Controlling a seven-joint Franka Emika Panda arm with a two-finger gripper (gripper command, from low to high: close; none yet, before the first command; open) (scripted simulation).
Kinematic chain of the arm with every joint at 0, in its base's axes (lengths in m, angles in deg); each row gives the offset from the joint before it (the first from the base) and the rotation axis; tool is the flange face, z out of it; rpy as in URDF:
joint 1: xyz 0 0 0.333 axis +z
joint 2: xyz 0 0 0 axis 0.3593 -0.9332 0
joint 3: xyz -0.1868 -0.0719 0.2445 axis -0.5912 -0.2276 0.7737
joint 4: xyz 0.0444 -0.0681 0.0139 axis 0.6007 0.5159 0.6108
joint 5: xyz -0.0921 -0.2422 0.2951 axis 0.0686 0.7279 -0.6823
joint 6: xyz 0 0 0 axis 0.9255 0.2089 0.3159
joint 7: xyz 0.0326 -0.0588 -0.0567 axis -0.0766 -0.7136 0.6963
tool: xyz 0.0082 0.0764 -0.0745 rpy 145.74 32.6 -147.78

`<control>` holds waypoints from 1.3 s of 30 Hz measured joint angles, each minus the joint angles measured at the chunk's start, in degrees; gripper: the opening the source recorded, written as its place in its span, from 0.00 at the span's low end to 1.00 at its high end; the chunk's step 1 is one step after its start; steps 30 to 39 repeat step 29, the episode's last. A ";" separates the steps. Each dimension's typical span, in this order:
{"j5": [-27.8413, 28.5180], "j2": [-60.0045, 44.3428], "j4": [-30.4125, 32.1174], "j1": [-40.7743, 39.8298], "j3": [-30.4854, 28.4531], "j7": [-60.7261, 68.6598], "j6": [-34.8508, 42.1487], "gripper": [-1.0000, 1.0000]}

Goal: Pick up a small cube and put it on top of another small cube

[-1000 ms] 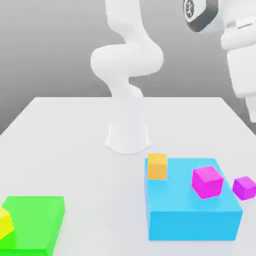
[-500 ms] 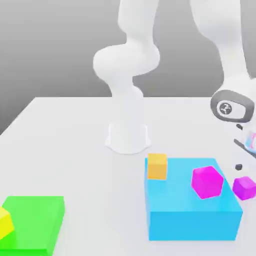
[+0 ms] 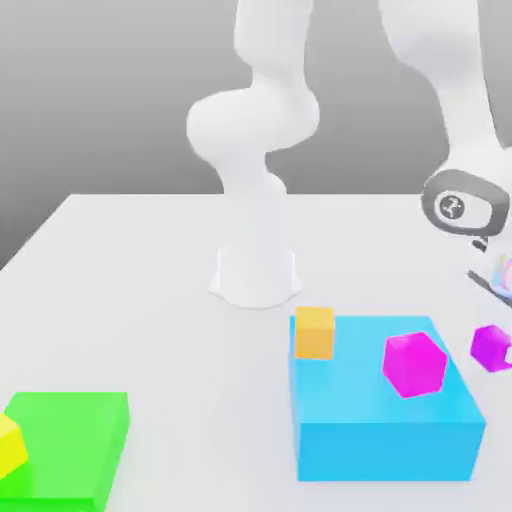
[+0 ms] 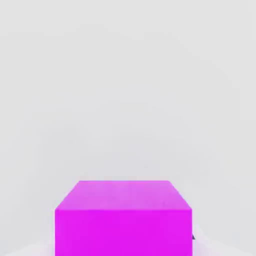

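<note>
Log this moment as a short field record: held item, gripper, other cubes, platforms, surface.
held item: small magenta cube, raised off the table at the exterior view's right edge
gripper: around that cube
other magenta cube: larger magenta cube, on the blue block
orange cube, at the blue block's far corner
yellow cube, on the green block
surface: white table

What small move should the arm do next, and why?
Probably carry the small magenta cube toward the exterior view's left, over the small orange cube on the blue block. The small cube appears lifted off the table already, close under the hand, beside the block.
</note>
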 joint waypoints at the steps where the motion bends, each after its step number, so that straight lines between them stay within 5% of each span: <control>1: -1.32 1.98 0.24 -1.30 -0.45 1.08 1.29 0.00; 8: -6.91 16.35 3.67 -9.44 -4.63 4.04 9.90 0.00; 20: -3.87 41.06 17.55 -21.36 -8.25 -8.16 23.66 0.00; 26: -3.72 33.92 21.78 -22.62 -8.08 -8.94 12.19 0.00; 27: -3.71 32.81 22.19 -22.66 -8.05 -8.95 10.67 1.00; 39: -3.71 32.81 22.19 -22.66 -8.05 -8.95 10.67 1.00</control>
